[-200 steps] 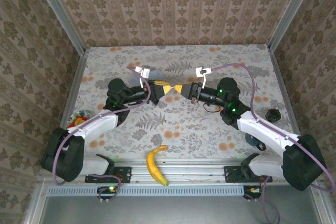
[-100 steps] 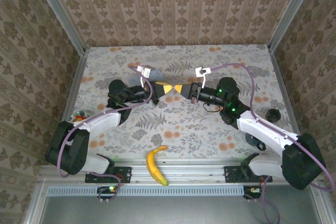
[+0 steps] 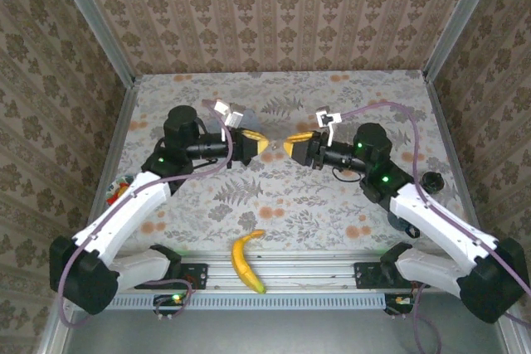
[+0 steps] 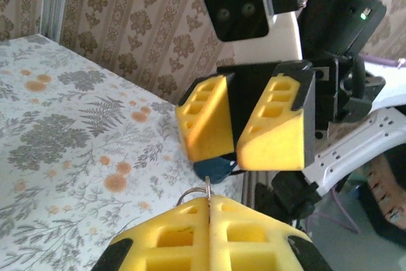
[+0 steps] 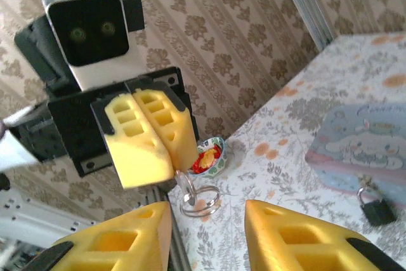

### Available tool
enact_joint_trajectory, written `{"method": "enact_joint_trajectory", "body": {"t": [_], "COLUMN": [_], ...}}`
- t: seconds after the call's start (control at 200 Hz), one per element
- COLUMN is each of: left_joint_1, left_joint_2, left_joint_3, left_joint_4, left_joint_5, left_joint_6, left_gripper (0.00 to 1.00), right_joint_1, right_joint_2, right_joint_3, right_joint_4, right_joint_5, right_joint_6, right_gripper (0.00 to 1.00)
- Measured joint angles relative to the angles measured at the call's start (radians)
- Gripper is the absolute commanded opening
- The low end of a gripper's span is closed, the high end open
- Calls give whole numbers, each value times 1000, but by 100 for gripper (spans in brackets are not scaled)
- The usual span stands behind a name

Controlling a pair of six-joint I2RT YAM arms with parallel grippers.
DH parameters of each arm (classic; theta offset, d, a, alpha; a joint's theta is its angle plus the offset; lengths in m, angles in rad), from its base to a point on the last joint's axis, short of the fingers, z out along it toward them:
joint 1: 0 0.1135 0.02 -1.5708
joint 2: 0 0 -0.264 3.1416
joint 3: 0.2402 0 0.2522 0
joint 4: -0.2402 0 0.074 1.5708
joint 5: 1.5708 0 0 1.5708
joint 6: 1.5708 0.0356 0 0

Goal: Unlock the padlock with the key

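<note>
While my left gripper [image 3: 260,146] has its yellow foam fingers pressed together on the tiny slim silvery metal key [image 5: 186,183], whose wire ring [image 5: 202,200] dangles below them, my right gripper [image 3: 290,145] faces it in the air above the floral-patterned table [image 3: 282,196], fingers spread with nothing between them. The tiny blackish padlock [image 5: 378,211] with its thin metal shackle hangs from the clasp on the front of the pale blue rectangular tin [image 5: 361,147], well apart from both grippers.
</note>
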Motion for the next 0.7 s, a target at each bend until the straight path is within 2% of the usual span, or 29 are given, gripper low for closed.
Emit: {"method": "enact_joint_trajectory", "body": {"t": [0.115,0.28,0.47,0.7], "left_joint_1": [-6,-27,-46,-57], "left_joint_2": [-24,-23,-23,-30], "left_joint_3": [61,87,87,87], "left_joint_4": [-201,-387,-472,-476], "left_joint_5": [3,10,18,43], "left_joint_6": [177,341,418,443], "left_gripper": [0,0,0,0], "right_joint_1": [34,89,103,103], "right_joint_2": [-48,-38,17,68], "right_joint_3": [22,83,132,144], "right_joint_4": [-99,-210,-262,-273], "right_joint_5": [-11,-64,-106,-150], "right_joint_6": [-111,-228,-288,-310], "right_gripper": [37,35,33,32]}}
